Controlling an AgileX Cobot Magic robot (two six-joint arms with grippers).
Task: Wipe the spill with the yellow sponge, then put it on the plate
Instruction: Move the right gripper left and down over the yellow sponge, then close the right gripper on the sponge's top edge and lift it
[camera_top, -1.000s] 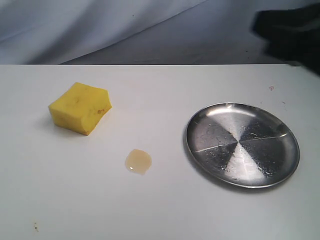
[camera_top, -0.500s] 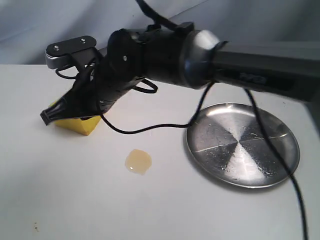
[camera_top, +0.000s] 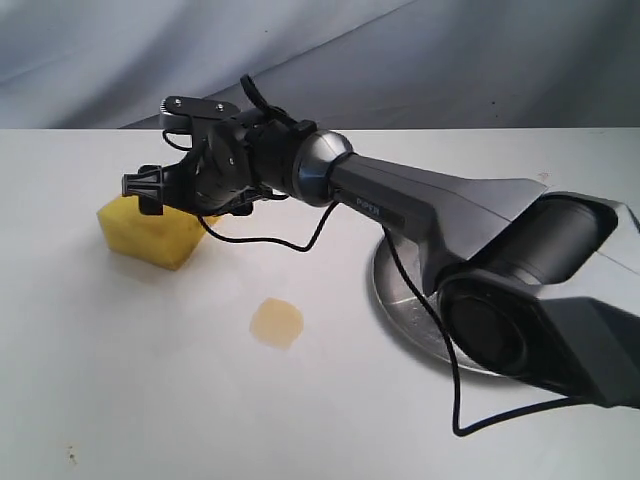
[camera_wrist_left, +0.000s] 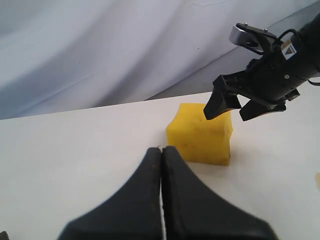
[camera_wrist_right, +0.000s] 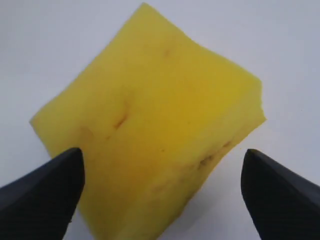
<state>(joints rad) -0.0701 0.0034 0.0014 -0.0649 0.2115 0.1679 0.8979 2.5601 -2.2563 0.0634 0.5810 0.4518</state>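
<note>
Sponge (camera_top: 150, 238): lay on table, beyond and left of spill (camera_top: 276, 323), not yet gripped. Grasp step in hand. Right gripper (camera_wrist_right: 162, 192): spread wide astride sponge, held nothing. Left gripper (camera_wrist_left: 161, 157): pressed closed, empty. Next, probably needed lowering, then squeezing on sponge sides.
</note>
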